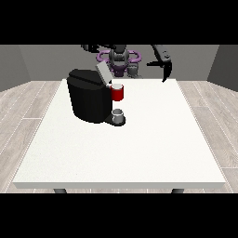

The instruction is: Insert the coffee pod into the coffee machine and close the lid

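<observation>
i see the coffee machine (pixel 88 98) at 10 o'clock on the white table (pixel 139 148), lid (pixel 103 72) raised. a red thing at the machine (pixel 118 93) sits at its front; a grey thing (pixel 118 114) rests below on the base. the hand at the view's right (pixel 166 69) hangs at 1 o'clock, fingers straight, holding nothing. the other hand: partly visible at the top edge, left of centre.

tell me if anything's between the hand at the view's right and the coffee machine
Nothing visible. The hand at the view's right hangs over the table's far edge, and only bare tabletop lies between it and the coffee machine.
</observation>
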Tool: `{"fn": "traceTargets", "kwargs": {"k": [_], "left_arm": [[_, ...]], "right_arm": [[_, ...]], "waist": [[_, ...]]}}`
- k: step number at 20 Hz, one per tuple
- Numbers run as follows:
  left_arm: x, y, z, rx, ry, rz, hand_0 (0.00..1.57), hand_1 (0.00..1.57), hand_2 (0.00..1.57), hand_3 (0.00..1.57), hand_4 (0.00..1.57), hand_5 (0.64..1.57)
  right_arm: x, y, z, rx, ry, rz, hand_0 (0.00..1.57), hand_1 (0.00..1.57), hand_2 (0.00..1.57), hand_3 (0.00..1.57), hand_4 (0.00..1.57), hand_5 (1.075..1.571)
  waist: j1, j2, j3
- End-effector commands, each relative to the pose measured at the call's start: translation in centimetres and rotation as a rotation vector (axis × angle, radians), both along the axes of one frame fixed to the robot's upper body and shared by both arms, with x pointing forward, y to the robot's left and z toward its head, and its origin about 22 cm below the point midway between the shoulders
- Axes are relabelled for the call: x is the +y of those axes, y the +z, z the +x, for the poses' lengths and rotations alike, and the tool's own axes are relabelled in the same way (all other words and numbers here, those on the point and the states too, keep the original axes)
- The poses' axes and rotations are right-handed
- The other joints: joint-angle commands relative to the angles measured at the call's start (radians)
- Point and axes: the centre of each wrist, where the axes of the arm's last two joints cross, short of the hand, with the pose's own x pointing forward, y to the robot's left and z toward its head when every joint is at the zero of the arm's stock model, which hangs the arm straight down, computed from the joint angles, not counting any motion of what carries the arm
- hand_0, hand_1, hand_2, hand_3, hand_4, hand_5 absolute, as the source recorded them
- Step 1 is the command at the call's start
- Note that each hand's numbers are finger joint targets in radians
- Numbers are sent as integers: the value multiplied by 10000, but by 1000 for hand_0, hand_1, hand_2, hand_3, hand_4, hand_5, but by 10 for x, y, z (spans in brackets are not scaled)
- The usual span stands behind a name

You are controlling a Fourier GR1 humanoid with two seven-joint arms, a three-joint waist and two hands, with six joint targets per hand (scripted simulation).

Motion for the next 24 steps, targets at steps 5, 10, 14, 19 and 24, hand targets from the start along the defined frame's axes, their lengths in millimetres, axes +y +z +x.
{"fn": "traceTargets", "kwargs": {"k": [5,10,14,19,24], "left_arm": [[-14,20,-4,-972,-518,120,0,0,0,0,185,1571],[3,25,-5,-1519,-466,94,0,0,0,0,284,1571],[-8,31,-12,-1235,-481,44,0,0,0,0,376,1571],[5,32,-3,-1984,-85,254,0,0,0,0,308,1571],[1,34,1,-2013,-183,-163,0,0,0,0,371,1571]], "right_arm": [[-7,17,39,-389,-793,-679,0,0,0,0,230,1571],[-2,25,59,-432,-1018,-359,0,0,0,0,350,1571],[-42,16,66,50,-1704,-402,0,0,0,0,362,1571],[-31,15,81,-425,-1237,-277,0,0,0,0,424,1571],[-27,31,102,-654,-1797,-252,0,0,0,0,420,1571]], "waist": [[574,802,1],[531,1367,0],[669,1137,3],[473,1867,0],[658,2239,-1]]}}
